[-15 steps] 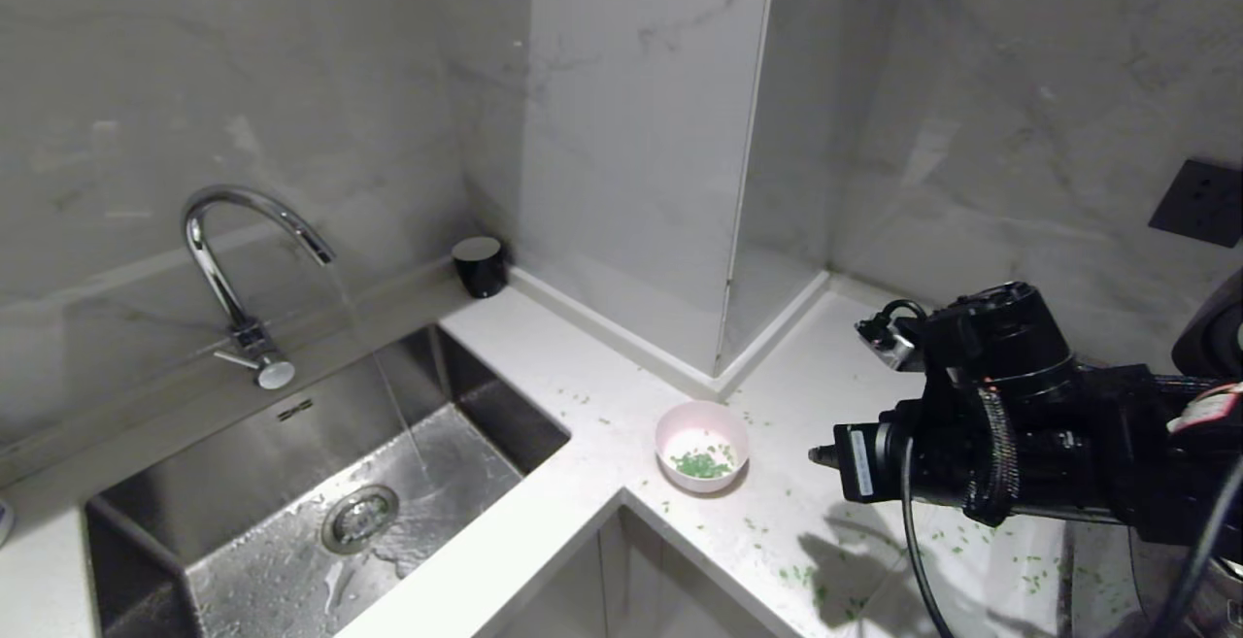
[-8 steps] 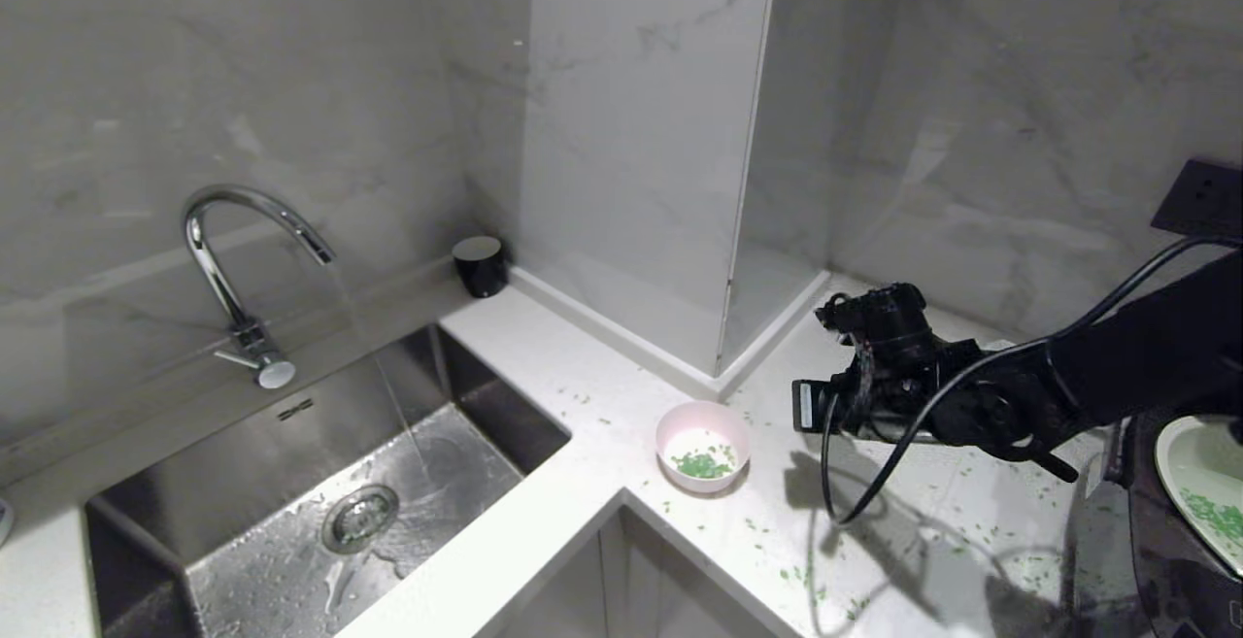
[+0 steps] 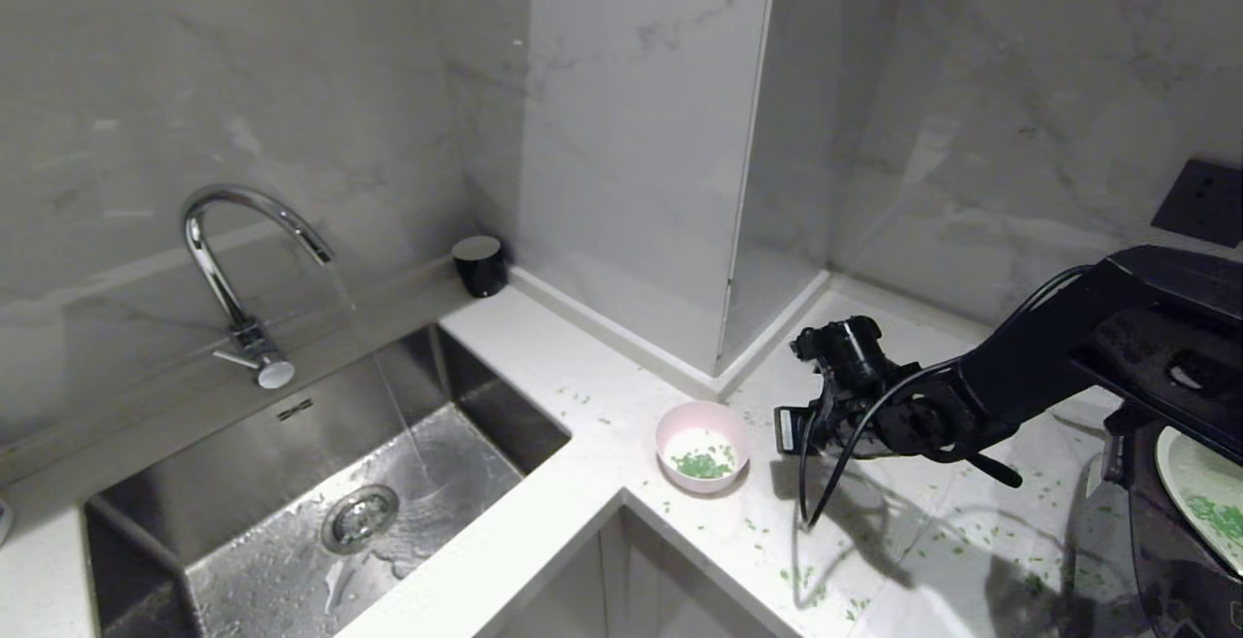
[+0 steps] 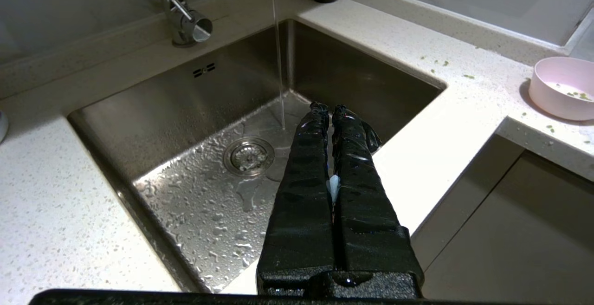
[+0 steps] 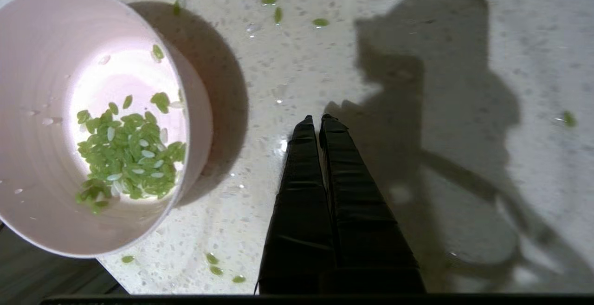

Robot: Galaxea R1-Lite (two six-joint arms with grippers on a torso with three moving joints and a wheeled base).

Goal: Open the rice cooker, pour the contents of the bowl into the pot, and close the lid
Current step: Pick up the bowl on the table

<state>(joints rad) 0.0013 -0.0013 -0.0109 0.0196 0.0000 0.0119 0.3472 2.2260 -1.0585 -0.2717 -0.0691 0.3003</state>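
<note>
Grey marble walls close a kitchen corner, and the white speckled table bends around a steel sink. Water runs in a thin stream from the curved faucet into it. A small black cup stands at the back, by the wall.

Only a part of the rice cooker shows, cut by the right edge of the head view. Its lid stands open, and a slice of the pale pot with some green grains inside is visible. The front panel of the cooker is not in the frame.

The pink bowl stands upright on the table near the inner corner, with the contents, green grains, gathered in its bottom. More grains lie scattered on the table around it.

The right arm reaches from the right side across the table, bent at the wrist so that the right gripper points down, just beside the bowl and not touching it. Its fingers are pressed together and empty. In the head view the fingers are hidden behind the wrist.

The left gripper hangs above the front edge of the sink, its fingers closed on a small whitish thing.
</note>
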